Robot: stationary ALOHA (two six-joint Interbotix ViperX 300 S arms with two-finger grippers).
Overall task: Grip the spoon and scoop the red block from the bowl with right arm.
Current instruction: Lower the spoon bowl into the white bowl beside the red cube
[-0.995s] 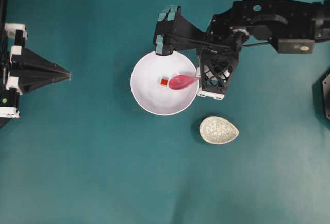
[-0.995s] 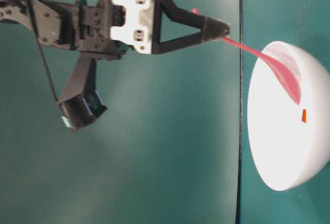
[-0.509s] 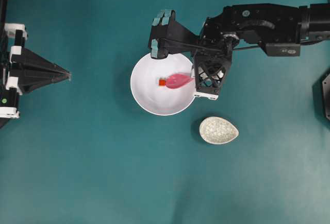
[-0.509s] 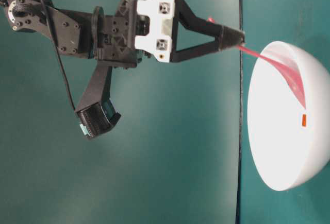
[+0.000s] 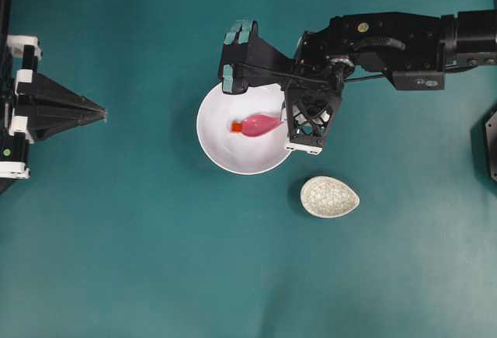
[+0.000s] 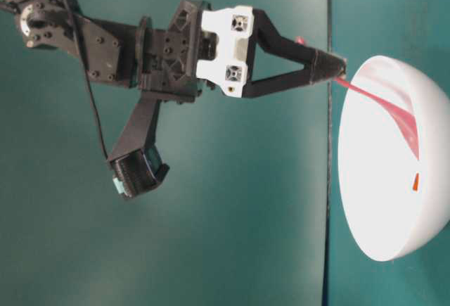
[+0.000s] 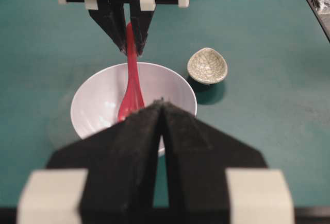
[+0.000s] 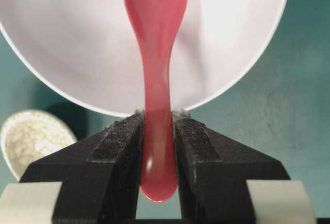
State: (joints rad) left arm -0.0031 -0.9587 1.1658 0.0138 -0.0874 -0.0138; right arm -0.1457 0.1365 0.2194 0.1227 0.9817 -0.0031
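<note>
The white bowl [image 5: 221, 148] stands mid-table. My right gripper [image 5: 284, 116] hovers over its right rim, shut on the handle of the pink-red spoon [image 5: 261, 125], whose scoop reaches down into the bowl. The tiny red block [image 5: 236, 127] lies on the bowl's floor, right at the scoop's left tip. In the right wrist view the spoon [image 8: 156, 54] is pinched between both black fingers [image 8: 118, 141], and the block is hidden behind it. From table level the block [image 6: 415, 181] sits just below the scoop [image 6: 397, 112]. My left gripper [image 5: 103, 113] rests shut at the far left, pointing at the bowl [image 7: 87, 100].
A small oval crackle-patterned dish [image 5: 330, 196] sits just right of and in front of the bowl. A teal-padded black part of the right arm [image 5: 235, 57] overhangs the bowl's back rim. A dark object [image 5: 489, 144] is at the right edge.
My right gripper has moved left over the bowl with the spoon. The scoop slid left across the bowl's floor, and the red block shifted left ahead of it.
</note>
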